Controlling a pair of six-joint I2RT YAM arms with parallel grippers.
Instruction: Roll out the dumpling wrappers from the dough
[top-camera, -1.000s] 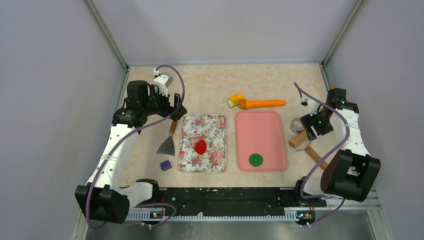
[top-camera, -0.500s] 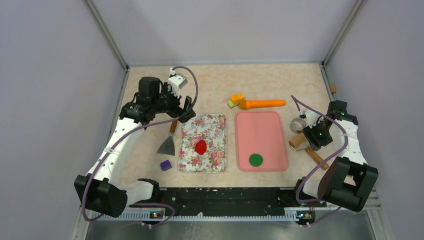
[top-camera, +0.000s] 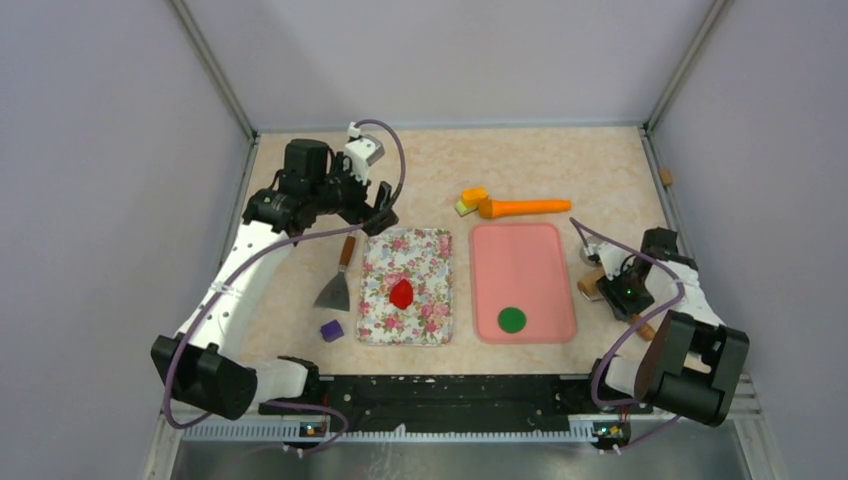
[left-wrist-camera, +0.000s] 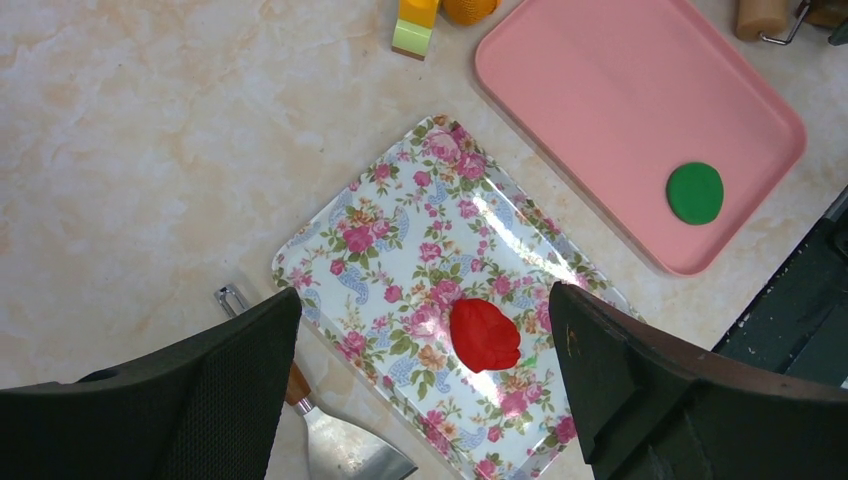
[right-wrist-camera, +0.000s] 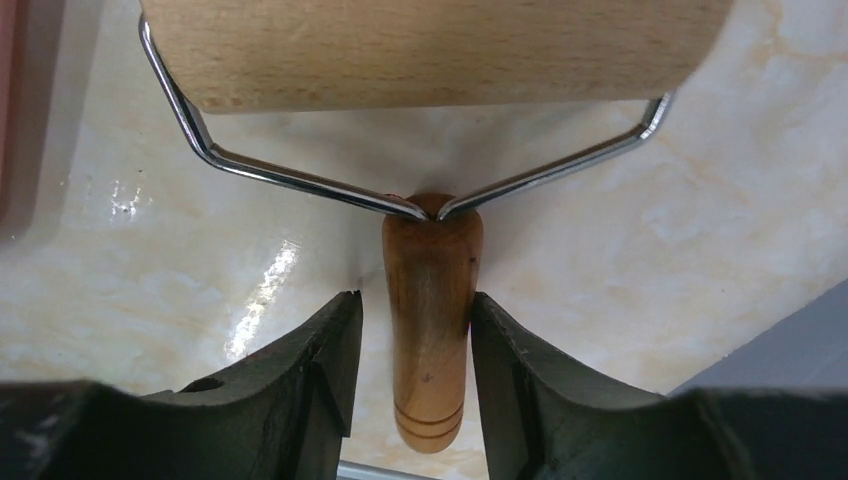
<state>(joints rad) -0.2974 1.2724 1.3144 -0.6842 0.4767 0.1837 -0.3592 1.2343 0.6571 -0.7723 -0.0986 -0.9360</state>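
The right arm has swung down and in from where it hung a moment ago, and its claw (right-wrist-camera: 412, 312) now sits low over the rolling pin (right-wrist-camera: 430, 50) beside the pink tray (top-camera: 523, 245). The left arm has drifted rightwards along the back of the table, so its claw (left-wrist-camera: 425, 300) now hangs above the flowered tray (left-wrist-camera: 400, 230). To me that reads as the right arm going for the tool while the left gets ready to help at the dough.

Looking down the right wrist, the two fingers (right-wrist-camera: 320, 350) stand either side of the pin's wooden handle (right-wrist-camera: 430, 300). They are only a little apart. The right one looks about touching the wood, and a sliver of table shows by the left one, so I'd say it straddles the handle without pinching it yet.

The left claw is spread wide and holds nothing.

The red dough (left-wrist-camera: 485, 335) lies as a lump near the middle of the flowered tray, not yet flattened. One green piece of dough (left-wrist-camera: 695, 192), flat and round, rests at the near end of the pink tray. A scraper (top-camera: 335, 290) lies just left of the flowered tray.
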